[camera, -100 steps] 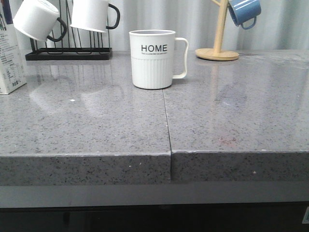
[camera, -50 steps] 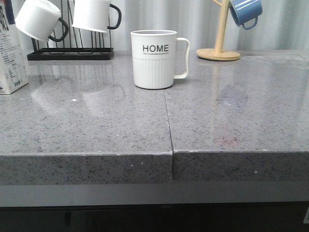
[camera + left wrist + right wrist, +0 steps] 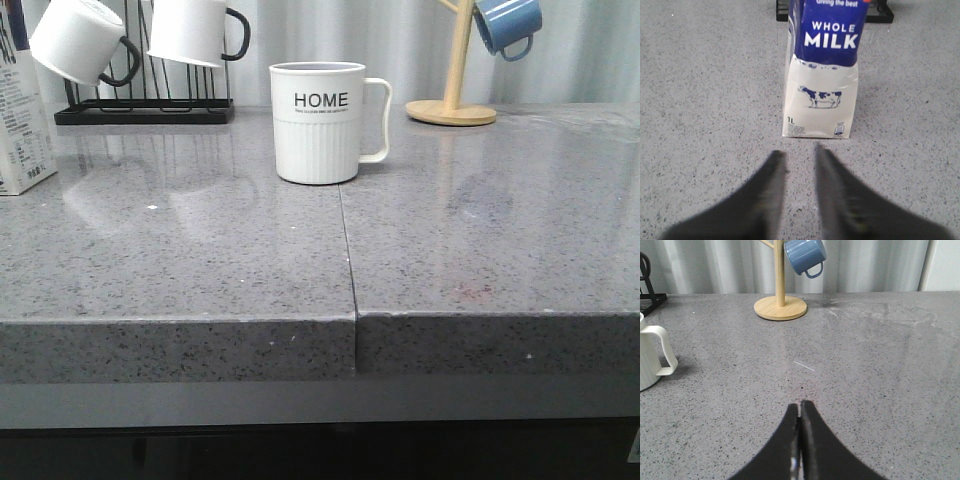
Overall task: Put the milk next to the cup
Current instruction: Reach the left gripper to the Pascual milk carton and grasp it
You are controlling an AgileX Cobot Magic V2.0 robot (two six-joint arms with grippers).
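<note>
At the desk's (image 3: pixel 200 260) far left, the stiff, probably heavy milk carton (image 3: pixel 821 75) suits a mid-body side grip; left fingers (image 3: pixel 771 172) slightly parted, empty

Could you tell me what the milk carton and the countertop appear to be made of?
The milk carton looks like coated, printed paperboard: flat panels with sharp folded edges. The countertop appears to be polished speckled grey stone or a composite, since it mirrors the mugs and shows a seam.

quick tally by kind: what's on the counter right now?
White mugs with black handles on the black wire rack: 2
Large white ribbed HOME mug: 1
Small blue mug: 1
Whole milk carton: 1
Black wire rack: 1
Wooden mug tree: 1
Total: 7
</note>
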